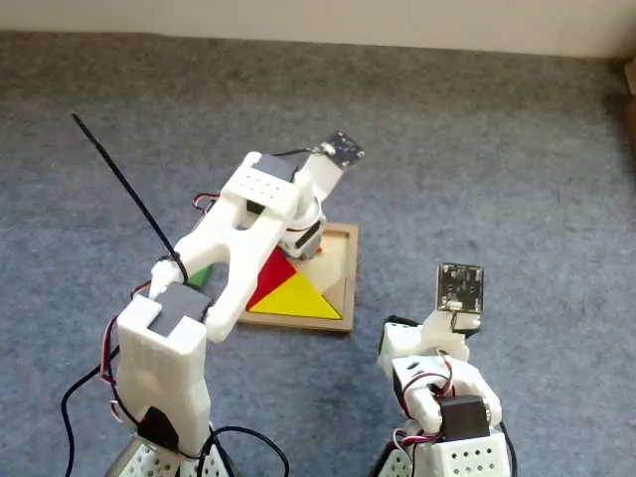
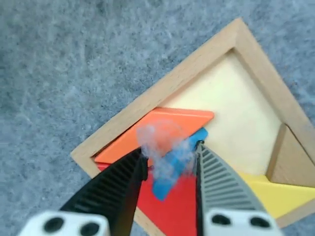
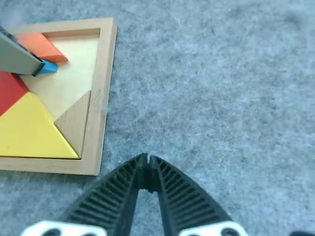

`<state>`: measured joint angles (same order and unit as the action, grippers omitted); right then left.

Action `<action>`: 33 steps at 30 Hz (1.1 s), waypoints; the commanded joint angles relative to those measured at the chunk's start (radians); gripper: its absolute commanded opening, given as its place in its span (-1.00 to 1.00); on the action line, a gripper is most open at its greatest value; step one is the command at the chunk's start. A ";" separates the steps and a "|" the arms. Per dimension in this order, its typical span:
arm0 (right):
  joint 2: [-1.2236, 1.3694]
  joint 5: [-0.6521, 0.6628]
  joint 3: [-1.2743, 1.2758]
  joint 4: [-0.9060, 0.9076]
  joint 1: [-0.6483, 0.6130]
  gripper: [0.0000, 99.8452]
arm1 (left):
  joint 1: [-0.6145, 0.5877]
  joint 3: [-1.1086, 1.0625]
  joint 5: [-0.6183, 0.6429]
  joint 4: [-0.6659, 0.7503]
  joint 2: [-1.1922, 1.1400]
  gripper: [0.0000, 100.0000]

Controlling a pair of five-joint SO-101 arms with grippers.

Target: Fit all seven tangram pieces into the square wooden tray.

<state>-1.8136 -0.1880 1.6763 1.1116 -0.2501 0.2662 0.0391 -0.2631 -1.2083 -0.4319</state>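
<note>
Tray (image 2: 162, 88): four pieces (image 3: 29, 132) visible; left pincer (image 2: 171, 150) grips one blue piece (image 2: 165, 183).

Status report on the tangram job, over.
Left gripper shut on blue piece, over the tray beside the orange piece. Right gripper shut, empty, over carpet beside tray. Bare tray floor unobstructed.

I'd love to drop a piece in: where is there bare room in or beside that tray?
Bare tray floor lies between the orange piece, the wooden triangle and the tray rim. Open carpet lies beside that rim. Crowded: the left gripper clamps the blue piece beside the red triangle.
</note>
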 commanded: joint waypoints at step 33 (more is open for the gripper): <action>-0.012 0.014 0.116 -0.031 0.013 -0.99 | -0.125 0.051 -0.002 -0.071 0.101 -0.66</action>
<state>-1.8136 -0.1880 1.6763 1.1116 -0.2501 0.1711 0.0437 -0.2631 -1.3142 -0.3214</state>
